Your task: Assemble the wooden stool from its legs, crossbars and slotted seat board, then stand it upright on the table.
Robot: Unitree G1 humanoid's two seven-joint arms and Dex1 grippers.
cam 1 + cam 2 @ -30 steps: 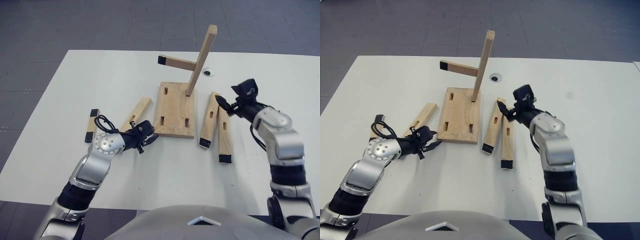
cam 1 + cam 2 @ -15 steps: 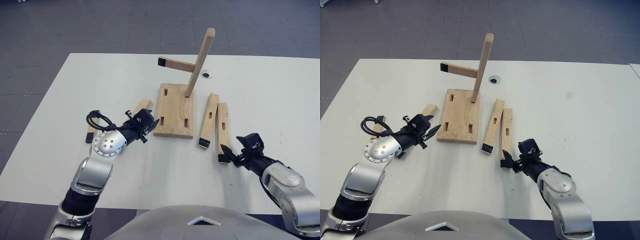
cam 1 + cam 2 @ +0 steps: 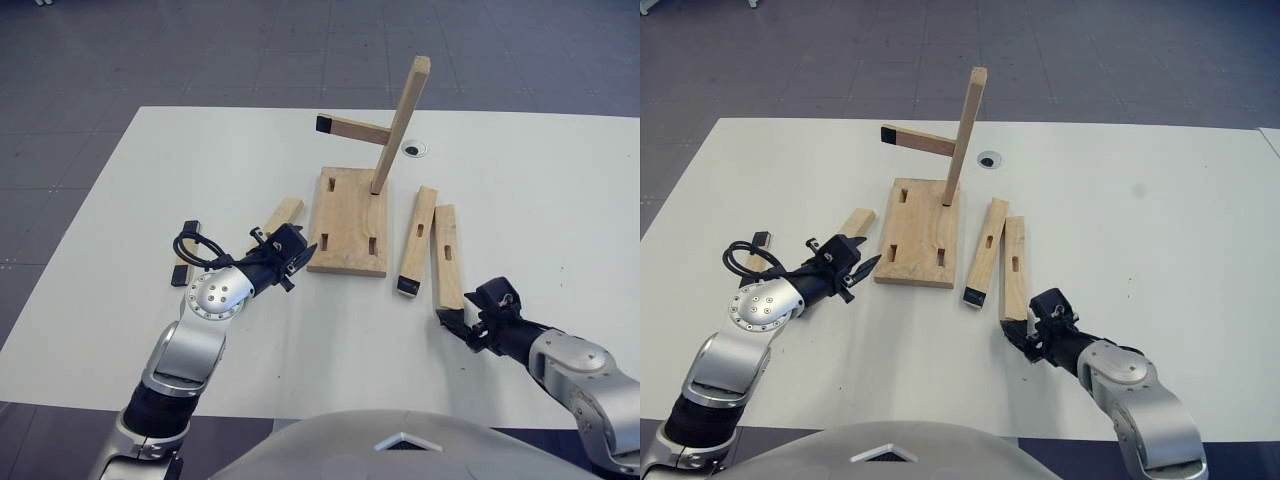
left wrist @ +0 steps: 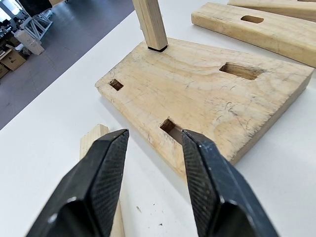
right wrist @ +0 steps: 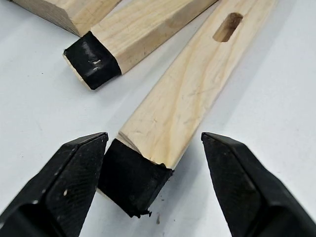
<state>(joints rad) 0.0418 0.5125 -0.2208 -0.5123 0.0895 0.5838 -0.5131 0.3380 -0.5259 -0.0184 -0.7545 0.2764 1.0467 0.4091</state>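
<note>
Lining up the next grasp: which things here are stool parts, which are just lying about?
Stool parts: seat board, upright leg, crossbar, inner loose leg, outer loose leg, near-left stick, far-left stick.
Lying about: round grommet in the table.

The white bench (image 3: 560, 180) carries the slotted seat board (image 3: 345, 235), flat near its middle; right of the board two slotted legs lie side by side, nearly touching, the inner leg (image 3: 420, 230) just beside the board and the outer leg (image 3: 447, 262) beyond it, each black-capped at its near end; left of the board a wooden bar (image 3: 284, 213) lies at an angle; farther left lies a short black-capped piece (image 3: 188, 228); a round grommet (image 3: 413, 148) sits behind the board.
</note>
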